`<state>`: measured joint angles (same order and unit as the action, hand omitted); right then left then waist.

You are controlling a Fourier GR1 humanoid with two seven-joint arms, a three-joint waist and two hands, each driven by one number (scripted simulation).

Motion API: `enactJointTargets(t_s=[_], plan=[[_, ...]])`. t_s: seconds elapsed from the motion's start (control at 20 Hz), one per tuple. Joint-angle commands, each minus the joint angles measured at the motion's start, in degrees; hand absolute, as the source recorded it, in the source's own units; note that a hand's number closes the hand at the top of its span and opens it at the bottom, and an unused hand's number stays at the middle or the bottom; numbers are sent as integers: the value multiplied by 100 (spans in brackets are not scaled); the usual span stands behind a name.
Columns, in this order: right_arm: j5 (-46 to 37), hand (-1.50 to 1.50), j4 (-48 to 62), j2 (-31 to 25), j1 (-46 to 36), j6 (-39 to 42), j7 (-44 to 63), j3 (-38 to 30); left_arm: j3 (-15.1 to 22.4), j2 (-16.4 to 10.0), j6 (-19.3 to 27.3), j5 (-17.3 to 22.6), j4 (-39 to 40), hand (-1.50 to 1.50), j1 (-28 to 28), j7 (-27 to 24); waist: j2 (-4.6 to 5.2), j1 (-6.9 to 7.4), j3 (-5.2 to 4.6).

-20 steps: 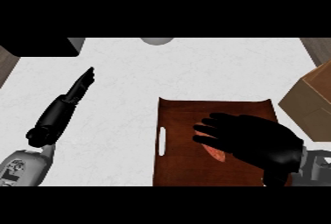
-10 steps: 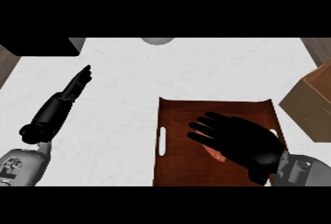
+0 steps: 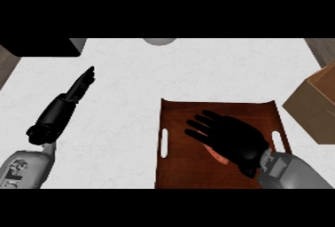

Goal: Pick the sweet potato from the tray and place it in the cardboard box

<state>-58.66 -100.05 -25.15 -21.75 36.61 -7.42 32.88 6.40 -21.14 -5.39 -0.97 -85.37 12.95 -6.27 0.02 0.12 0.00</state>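
Note:
A dark brown tray [image 3: 183, 119] with white handle slots lies on the white counter, right of centre. My right hand [image 3: 229, 135] hovers over the tray's middle with its fingers spread, open. Under its palm only an orange-pink sliver of the sweet potato [image 3: 218, 156] shows; the rest is hidden. The cardboard box [image 3: 317, 104] stands at the right edge, partly cut off. My left hand [image 3: 77, 87] rests on the counter at the left, fingers straight and pointing away, holding nothing.
A dark block [image 3: 39, 46] sits at the far left corner of the counter. A small grey round thing [image 3: 160, 41] shows at the far edge. Bare white counter [image 3: 196, 71] spreads between the tray and the far edge.
My right hand has slid left over the tray. The left arm has shifted only slightly.

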Motion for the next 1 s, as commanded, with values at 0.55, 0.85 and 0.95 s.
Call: enactJointTargets(t_s=[0.55,0.85,0.95], plan=[[-976,-150,674,266,645,-527,-961,-130,-327,410,-365,-324,-297,0,224,530,-4,-19,1],[-1545,-150,1710,748,179,-919,-1030,-371,-448,528,-418,-527,-350,0,-105,243,-1,3,0],[-1582,-150,1415,886,326,-759,-895,-389,-537,465,-605,-368,-735,0,-67,643,-7,1,1]])
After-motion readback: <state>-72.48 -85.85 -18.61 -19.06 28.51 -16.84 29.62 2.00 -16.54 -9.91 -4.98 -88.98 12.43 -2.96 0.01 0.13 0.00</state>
